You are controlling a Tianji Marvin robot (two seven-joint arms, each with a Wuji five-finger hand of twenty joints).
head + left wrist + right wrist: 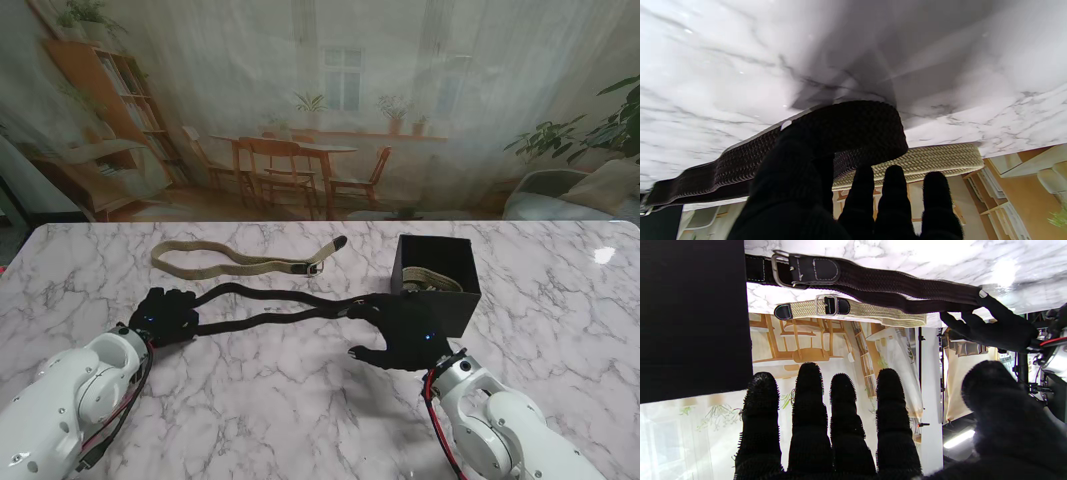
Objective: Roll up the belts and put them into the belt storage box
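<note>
The left hand (165, 316) is pinching the folded end of the black woven belt (270, 305) on the counter; the right hand (405, 335), spread wide, is hovering beside the black square storage box (440, 300). It should roll tightly toward the buckle.

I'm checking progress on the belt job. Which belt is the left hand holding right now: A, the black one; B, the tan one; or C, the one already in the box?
A: the left hand pinches the folded end of the black belt, while the tan belt lies untouched farther from me.
</note>
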